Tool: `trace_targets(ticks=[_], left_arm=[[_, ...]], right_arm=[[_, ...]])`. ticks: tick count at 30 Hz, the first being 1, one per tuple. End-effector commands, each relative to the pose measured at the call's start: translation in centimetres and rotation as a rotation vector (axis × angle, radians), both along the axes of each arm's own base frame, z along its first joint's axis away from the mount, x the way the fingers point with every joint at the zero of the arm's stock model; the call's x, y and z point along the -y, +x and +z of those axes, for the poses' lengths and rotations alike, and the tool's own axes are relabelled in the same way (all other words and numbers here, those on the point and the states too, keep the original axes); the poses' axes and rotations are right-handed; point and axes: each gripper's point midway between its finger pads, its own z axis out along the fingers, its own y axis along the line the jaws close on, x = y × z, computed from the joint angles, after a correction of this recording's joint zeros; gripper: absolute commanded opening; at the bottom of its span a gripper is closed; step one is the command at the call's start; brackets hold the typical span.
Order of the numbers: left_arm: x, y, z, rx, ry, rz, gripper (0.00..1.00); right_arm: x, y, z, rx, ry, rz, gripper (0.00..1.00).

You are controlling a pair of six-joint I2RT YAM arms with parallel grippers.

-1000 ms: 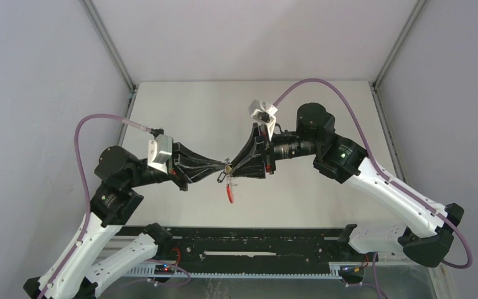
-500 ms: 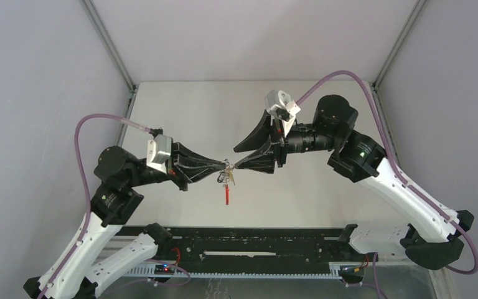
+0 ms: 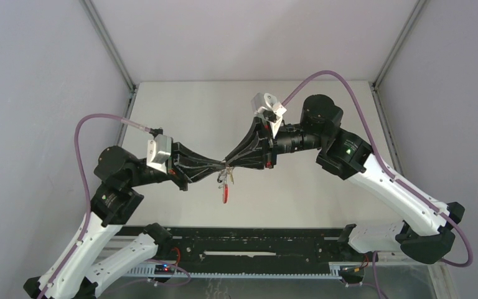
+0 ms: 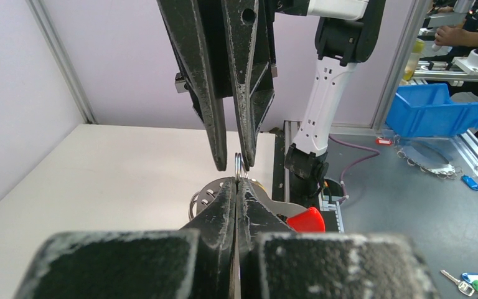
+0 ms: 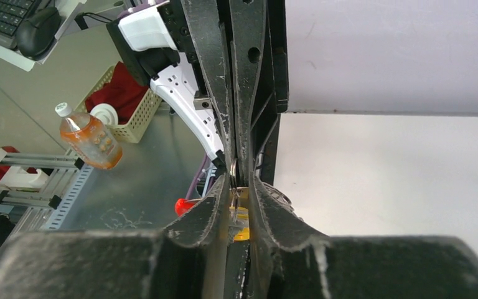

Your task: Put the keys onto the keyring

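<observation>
Wire, thin and silvery, is seen where the two arms meet tip to tip above the pale, matte bench point(image 3: 180, 112). The left pincer point(image 3: 222, 166) is pressed fully together. Its two black, scuffed, wedge-shaped fingers point(image 4: 218, 208) are clamped on one round wire ring point(image 4: 239, 164) of the keyring point(image 3: 224, 194). The right pincer point(image 3: 229, 161) is held narrowly apart, with its two tapering black prongs set on either side of that same ring. The ring stands in the gap without filling it, and whether either prong touches the wire cannot be told. The keyring is held in the air over the middle of the bench, clear of its surface. One glossy red plastic band point(image 4: 305, 220) hangs curved below the tips. More silver rings point(image 4: 203, 198) are bunched beside the left pincer, but their number cannot be counted. Besides other keys, one yellow-orange plastic tag point(image 5: 242, 234) is seen, in the right wrist view. It lies just under the clamped ring and is partly hidden by the prongs, and its blade is not clearly shown.
</observation>
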Motion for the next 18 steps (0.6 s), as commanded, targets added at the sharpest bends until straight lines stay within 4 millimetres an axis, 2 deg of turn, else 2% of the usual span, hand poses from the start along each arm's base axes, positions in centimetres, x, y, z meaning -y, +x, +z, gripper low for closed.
trace_targets(ticks=[1, 3, 7, 14, 15, 17, 18], left_arm=[[0.0, -0.2, 0.4, 0.016, -0.025, -0.004, 0.0], [0.0, -0.1, 0.4, 0.014, -0.025, 0.0, 0.0], [-0.1, -0.1, 0.6, 0.022, -0.028, 0.001, 0.0], [-0.1, -0.3, 0.3, 0.032, -0.011, -0.006, 0.0], [-0.1, -0.3, -0.1, 0.036, 0.001, -0.009, 0.03], [-0.1, 0.0, -0.9, 0.039, 0.043, 0.004, 0.24], [-0.1, 0.2, -1.4, 0.042, 0.072, 0.009, 0.29]], right_arm=[[0.1, -1.1, 2.5, 0.039, 0.068, 0.034, 0.23], [-0.1, -1.3, 2.3, 0.037, 0.064, 0.042, 0.17], [-0.3, -1.2, 1.8, 0.028, 0.038, 0.041, 0.0], [0.3, 0.0, 0.6, 0.017, -0.042, -0.038, 0.0], [0.4, 0.1, 0.5, 0.019, -0.059, -0.052, 0.0], [0.6, 0.7, 0.0, 0.03, -0.1, -0.081, 0.0], [0.7, 0.8, -0.1, 0.032, -0.121, -0.092, 0.0]])
